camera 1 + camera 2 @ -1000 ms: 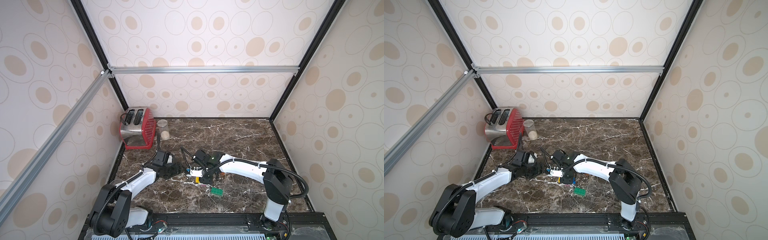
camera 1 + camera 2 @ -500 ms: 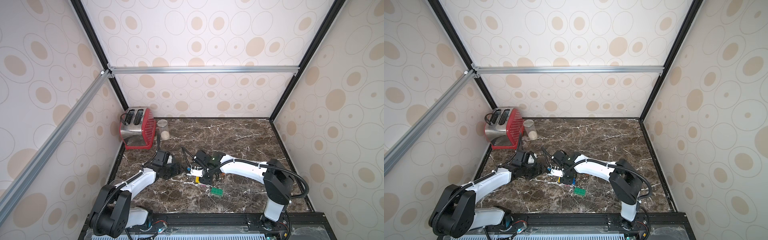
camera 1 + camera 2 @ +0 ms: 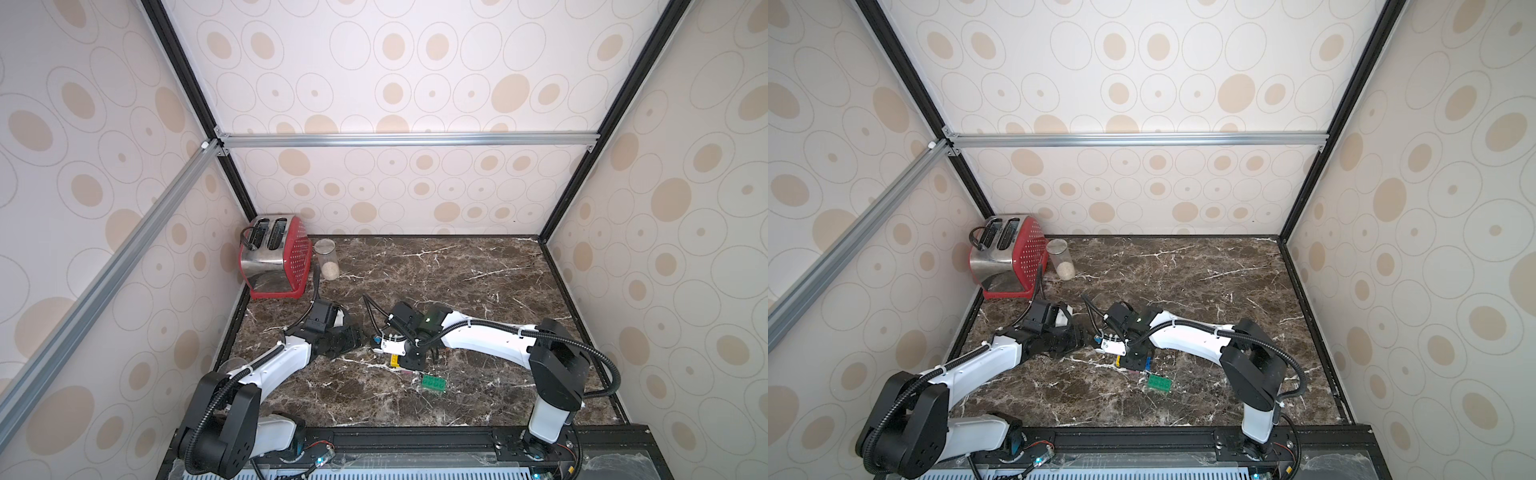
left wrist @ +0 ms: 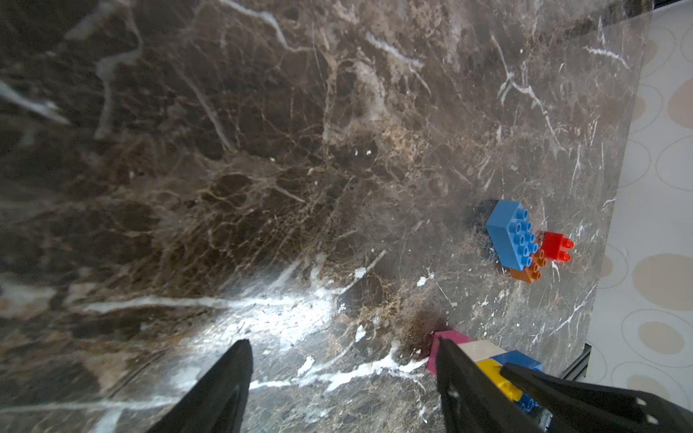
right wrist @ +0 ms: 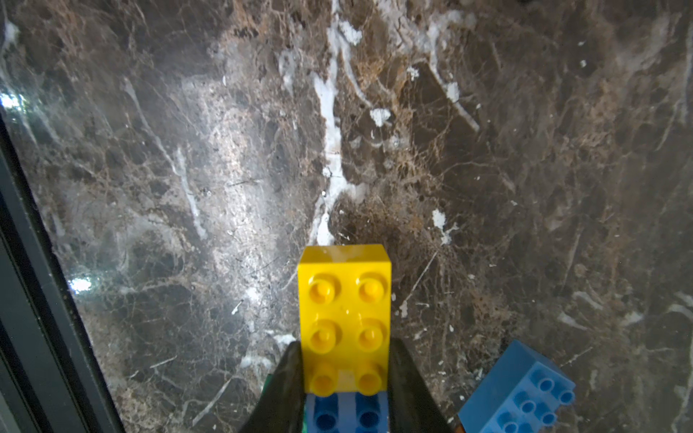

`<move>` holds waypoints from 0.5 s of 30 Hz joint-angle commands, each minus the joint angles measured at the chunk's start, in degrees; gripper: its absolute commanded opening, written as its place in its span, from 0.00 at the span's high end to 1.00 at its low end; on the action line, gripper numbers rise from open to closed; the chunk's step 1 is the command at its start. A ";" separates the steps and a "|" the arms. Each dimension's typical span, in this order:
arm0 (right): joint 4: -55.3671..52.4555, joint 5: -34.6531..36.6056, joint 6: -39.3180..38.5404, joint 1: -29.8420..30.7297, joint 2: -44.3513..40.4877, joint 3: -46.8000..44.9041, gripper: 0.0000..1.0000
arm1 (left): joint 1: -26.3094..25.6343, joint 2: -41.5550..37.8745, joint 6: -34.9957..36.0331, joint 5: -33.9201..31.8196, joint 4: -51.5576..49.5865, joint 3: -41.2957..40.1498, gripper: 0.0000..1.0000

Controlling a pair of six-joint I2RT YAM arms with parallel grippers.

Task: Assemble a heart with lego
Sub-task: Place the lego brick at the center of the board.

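No readable text — no labels, no numbers.

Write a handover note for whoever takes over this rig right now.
Left gripper: open, empty, beside the partial heart.
Right gripper: shut on the yellow brick in it.
Done: pink, white, yellow and one blue appear joined.
Loose: blue brick, orange brick and red brick clustered on the table; green brick lying apart.
Left: add green, blue, orange, red.

Cream wallpaper walls point(image 3: 395, 62) with beige ovals. Dark brown white-veined marble tabletop point(image 3: 457, 270). Black corner posts point(image 3: 178, 66), silver aluminium crossbars point(image 3: 407, 139). Red-and-steel two-slot toaster point(image 3: 274, 255) and clear glass jar point(image 3: 327, 259) in far left corner.
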 commanded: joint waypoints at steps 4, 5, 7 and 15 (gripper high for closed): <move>1.75 -0.85 -0.78 0.18 -3.59 -0.91 0.73 | -0.30 -1.43 1.58 -1.28 -2.61 2.41 0.23; 2.15 -0.47 -0.78 0.13 -3.96 -0.82 0.73 | -0.31 -1.47 1.70 -1.27 -2.72 2.50 0.23; 1.89 -0.16 -1.27 -0.12 -3.90 -0.03 0.73 | -0.31 -1.48 1.65 -1.37 -2.75 2.59 0.23; -1.44 1.40 -4.50 -0.48 0.67 3.63 0.73 | -0.31 -1.99 1.36 -1.72 -2.74 2.50 0.23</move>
